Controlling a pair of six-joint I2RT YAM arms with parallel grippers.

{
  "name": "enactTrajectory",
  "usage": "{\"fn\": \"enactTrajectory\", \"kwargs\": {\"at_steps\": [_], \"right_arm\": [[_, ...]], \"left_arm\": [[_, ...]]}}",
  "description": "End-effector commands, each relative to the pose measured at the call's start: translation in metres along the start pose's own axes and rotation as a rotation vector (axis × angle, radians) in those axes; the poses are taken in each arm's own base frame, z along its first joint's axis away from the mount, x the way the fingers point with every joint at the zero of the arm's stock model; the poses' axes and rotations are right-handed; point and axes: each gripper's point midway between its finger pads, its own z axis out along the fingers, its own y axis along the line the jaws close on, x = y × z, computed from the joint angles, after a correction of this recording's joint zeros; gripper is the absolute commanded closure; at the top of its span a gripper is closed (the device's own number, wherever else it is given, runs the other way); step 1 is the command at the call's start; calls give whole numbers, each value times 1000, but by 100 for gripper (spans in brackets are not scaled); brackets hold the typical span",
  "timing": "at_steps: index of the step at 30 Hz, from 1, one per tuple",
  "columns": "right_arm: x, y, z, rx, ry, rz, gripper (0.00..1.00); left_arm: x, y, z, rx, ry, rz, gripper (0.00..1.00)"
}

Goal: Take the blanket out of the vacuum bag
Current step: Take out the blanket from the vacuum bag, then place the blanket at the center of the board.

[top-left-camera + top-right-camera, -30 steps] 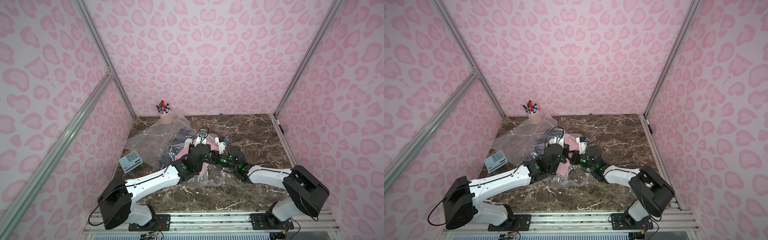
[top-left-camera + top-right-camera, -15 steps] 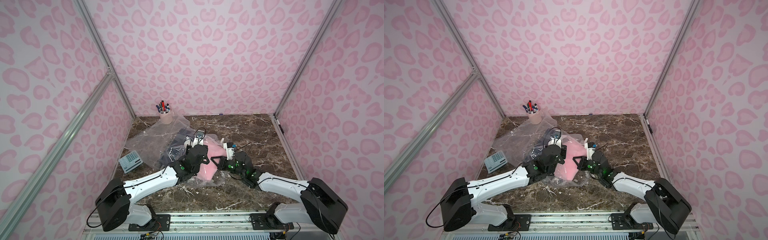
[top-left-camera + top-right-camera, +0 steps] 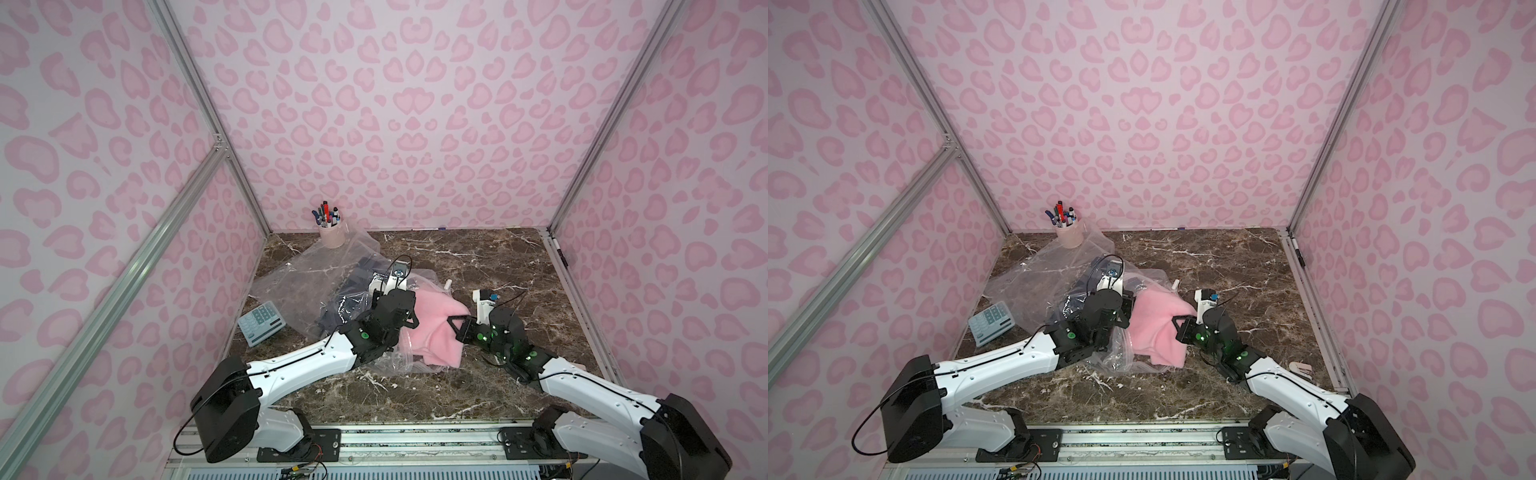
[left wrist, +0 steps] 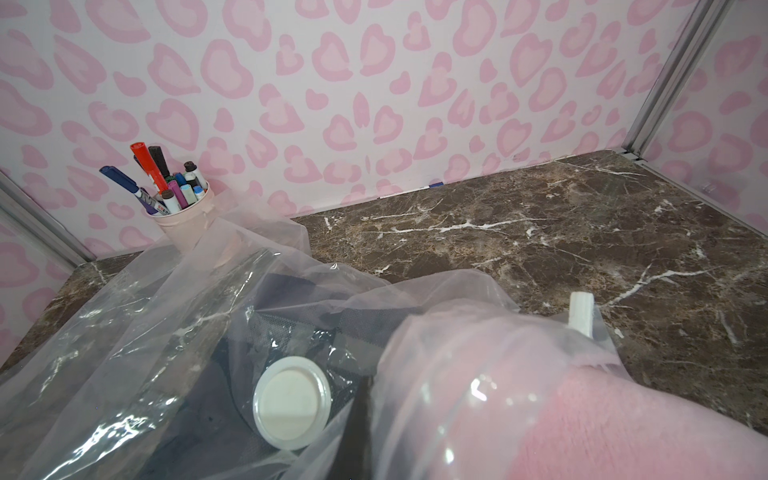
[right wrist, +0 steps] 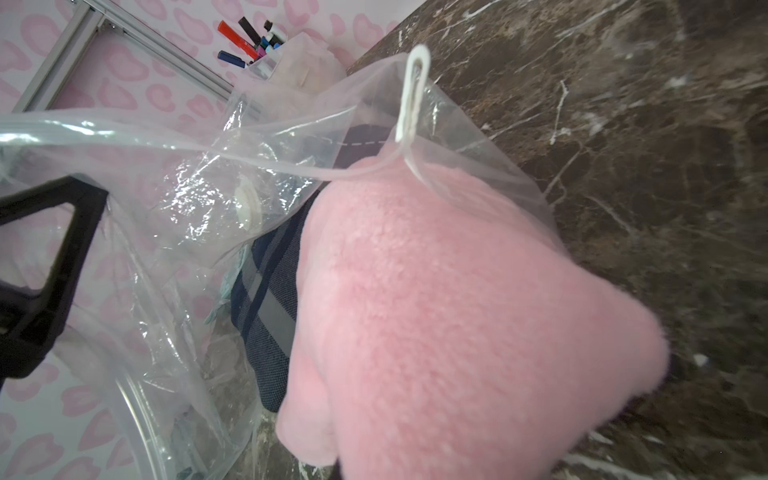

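The pink fluffy blanket [image 3: 432,332] [image 3: 1154,332] lies half out of the vacuum bag's mouth in mid-table. My right gripper [image 3: 452,327] [image 3: 1177,326] is shut on its right side; in the right wrist view the blanket [image 5: 457,311] hides the jaws. The vacuum bag [image 3: 299,282] [image 3: 1025,282] is crinkly clear plastic spreading left and back, with a round white valve disc [image 4: 292,409] and a white slider clip [image 5: 413,95] on its rim. My left gripper [image 3: 409,319] [image 3: 1125,320] is shut on the bag's plastic beside the blanket. A dark checked cloth [image 5: 270,291] lies inside the bag.
A cup of markers [image 3: 331,232] stands at the back left, touching the bag. A calculator [image 3: 262,322] lies by the left wall. A small white object [image 3: 1302,368] sits near the right front corner. Pink patterned walls close in three sides.
My right gripper has pulled to the right with the blanket, so more pink cloth shows outside the bag. The left gripper has stayed about where it was on the plastic.
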Motion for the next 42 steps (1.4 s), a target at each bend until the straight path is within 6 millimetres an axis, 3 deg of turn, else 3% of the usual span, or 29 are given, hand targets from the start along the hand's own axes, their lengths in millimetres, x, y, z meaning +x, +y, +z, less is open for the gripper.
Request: {"fn": "enactTrajectory", "kwargs": {"at_steps": [1,5,14,22,33,42], "right_arm": [[-5,-14,-7,66,-18,-4,100],[-10,-22,-17,93,-29,13,100],[-32,-25,-49,124,-141,20,100],[-62,-28,-68,158,-201,21,100],[-105,-29,-86,216,-266,-32,100],[-134,-47,-92,261,-308,-43,100]], "left_arm": [[0,5,2,-33,4,14,96],[6,16,10,-118,30,5,96],[18,7,35,-128,72,-8,96],[22,6,38,-132,80,3,96],[36,49,49,-214,137,-82,96],[33,70,55,-255,139,-116,96]]}}
